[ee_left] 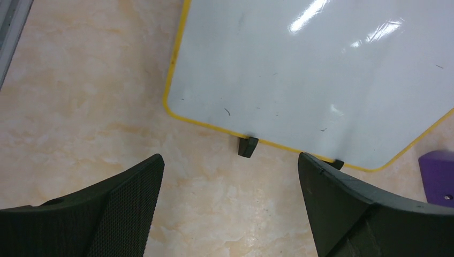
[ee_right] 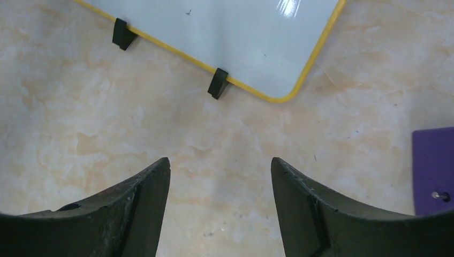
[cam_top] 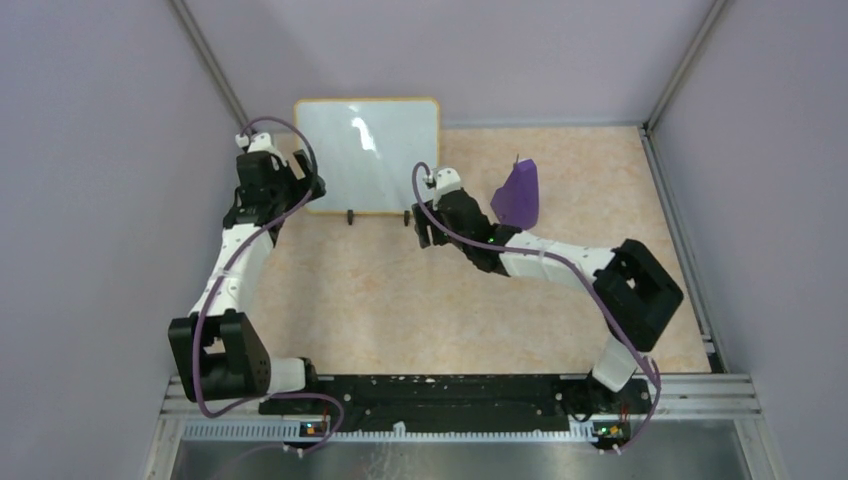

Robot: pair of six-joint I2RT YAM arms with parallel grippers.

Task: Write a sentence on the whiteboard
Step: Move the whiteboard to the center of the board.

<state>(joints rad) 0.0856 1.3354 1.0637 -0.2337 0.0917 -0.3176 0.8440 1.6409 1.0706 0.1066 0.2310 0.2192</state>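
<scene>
whiteboard [ee_right: 230, 32] just beyond right gripper [ee_right: 219, 161], apart

The whiteboard [ee_left: 300, 75] runs off the left wrist view's top and right edges. The purple block [ee_right: 432, 166] is cut by the right wrist view's right edge.

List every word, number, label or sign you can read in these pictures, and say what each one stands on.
None: there is no readable text in any view.
The whiteboard is blank, with only glare and a few tiny stray black specks, no letters.
The purple block and the table show no label.
</scene>
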